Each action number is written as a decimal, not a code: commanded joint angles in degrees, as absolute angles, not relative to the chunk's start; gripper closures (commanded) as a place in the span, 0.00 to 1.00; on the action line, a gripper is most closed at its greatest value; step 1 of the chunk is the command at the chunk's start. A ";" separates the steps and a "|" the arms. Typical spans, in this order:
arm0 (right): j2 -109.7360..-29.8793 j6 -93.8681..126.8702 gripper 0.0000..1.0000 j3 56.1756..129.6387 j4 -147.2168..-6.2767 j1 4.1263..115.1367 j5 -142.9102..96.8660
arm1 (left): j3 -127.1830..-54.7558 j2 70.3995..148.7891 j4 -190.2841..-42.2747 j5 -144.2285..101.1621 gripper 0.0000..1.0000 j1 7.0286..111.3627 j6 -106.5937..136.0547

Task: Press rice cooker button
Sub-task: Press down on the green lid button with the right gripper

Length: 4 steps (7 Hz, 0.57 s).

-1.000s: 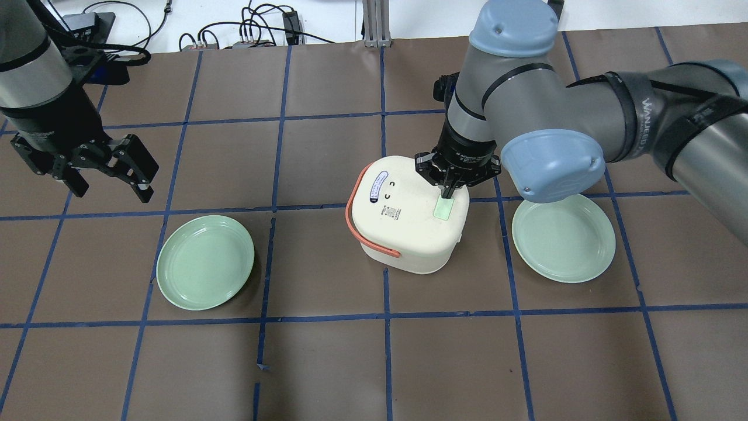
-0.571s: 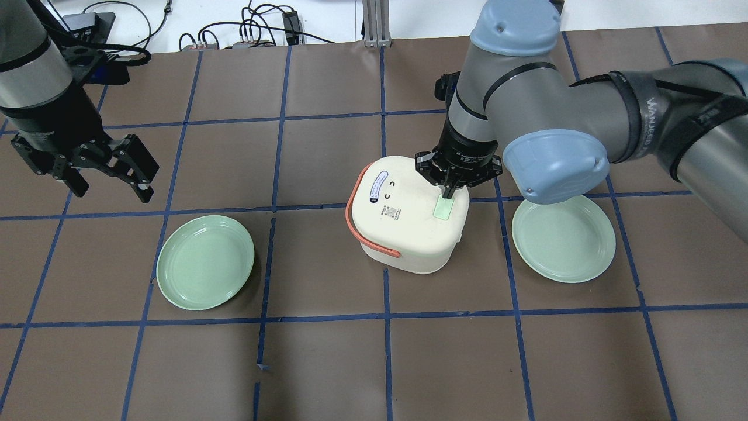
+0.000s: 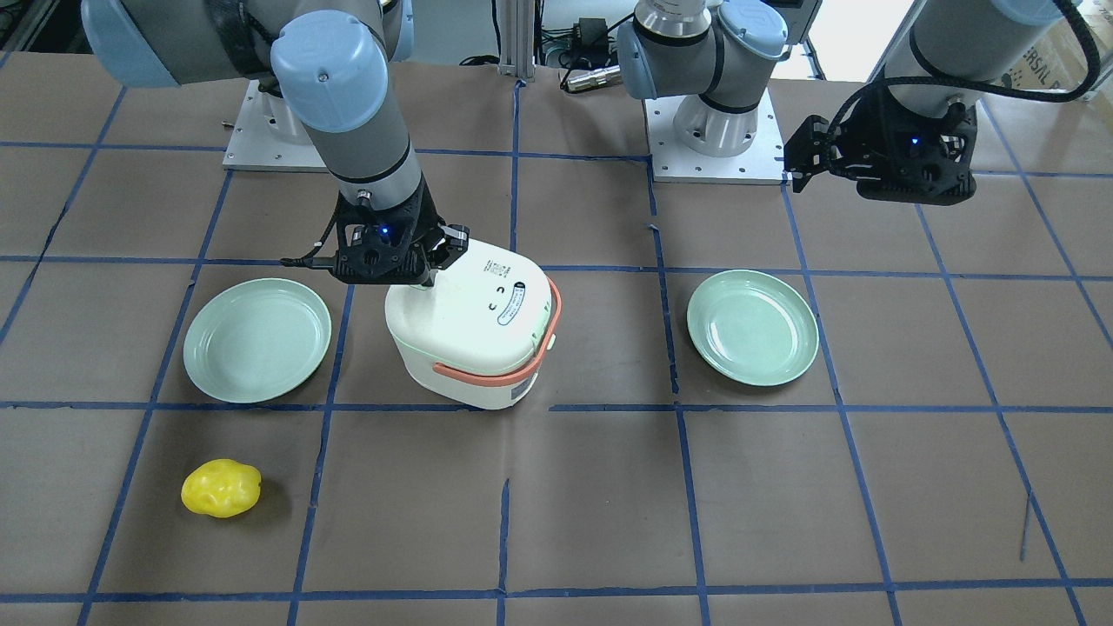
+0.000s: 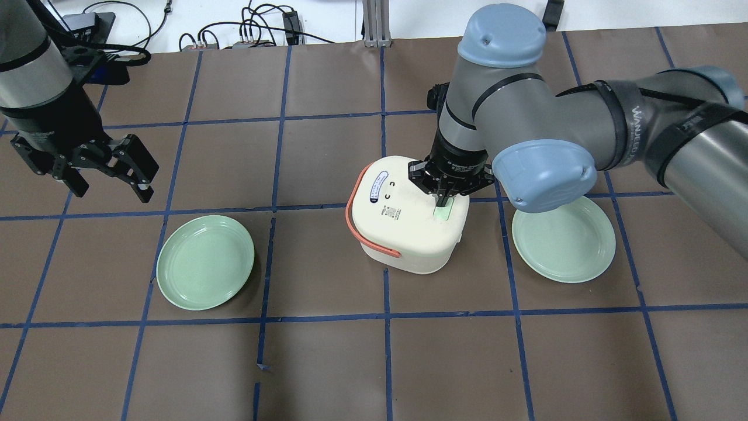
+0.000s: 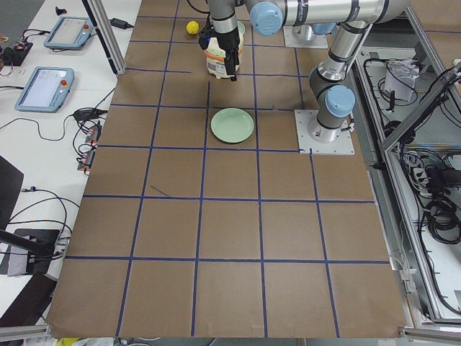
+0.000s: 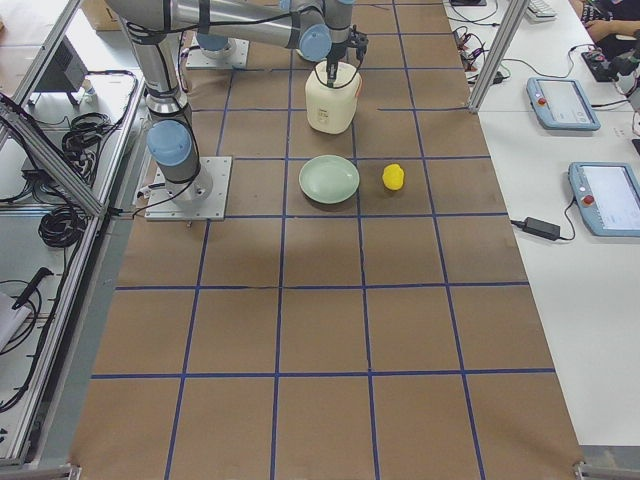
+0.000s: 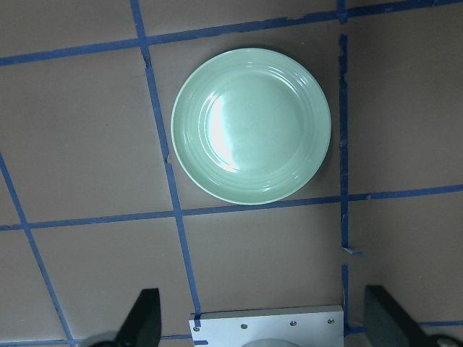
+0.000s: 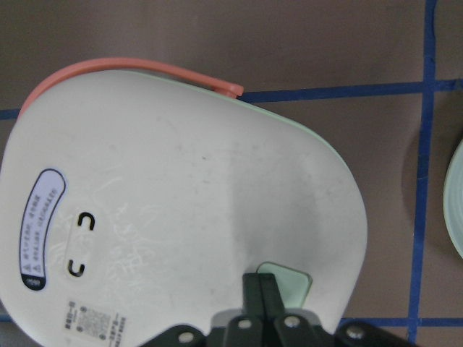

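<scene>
The cream rice cooker [image 4: 403, 219] with an orange handle [image 4: 356, 225] stands at the table's middle; it also shows in the front view [image 3: 474, 330]. Its pale green button [image 4: 442, 213] lies on the lid's right side and shows in the right wrist view [image 8: 288, 278]. My right gripper [image 4: 444, 201] is shut, fingers together, with the tips down on the button's upper part; in the right wrist view [image 8: 262, 285] the closed fingers cover part of the button. My left gripper [image 4: 108, 172] is open and empty, held high over the table's left side.
A green plate [image 4: 205, 261] lies left of the cooker, under the left wrist camera [image 7: 251, 124]. Another green plate [image 4: 564, 238] lies just right of the cooker, partly under my right arm. A yellow pepper-like object [image 3: 221, 488] lies near the operators' edge.
My right gripper has moved slightly along the lid, so its closed fingertips now cover more of the green button. The left arm has not moved.
</scene>
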State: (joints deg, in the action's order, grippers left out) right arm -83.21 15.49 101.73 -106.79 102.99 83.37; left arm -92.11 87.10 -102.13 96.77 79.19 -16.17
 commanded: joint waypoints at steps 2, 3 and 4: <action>-83.14 15.38 0.86 101.86 -106.87 103.01 83.50 | -92.11 87.01 -102.13 96.77 0.00 79.19 -16.17; -83.41 15.47 0.86 101.52 -106.53 103.01 84.11 | -92.11 87.10 -102.13 96.77 0.00 79.19 -16.17; -83.41 15.47 0.86 101.25 -106.44 102.92 84.29 | -92.11 87.01 -102.13 96.77 0.00 79.19 -16.17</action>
State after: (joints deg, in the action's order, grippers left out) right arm -83.27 15.45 101.60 -106.60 103.01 83.93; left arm -92.11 87.06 -102.13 96.77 79.19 -16.17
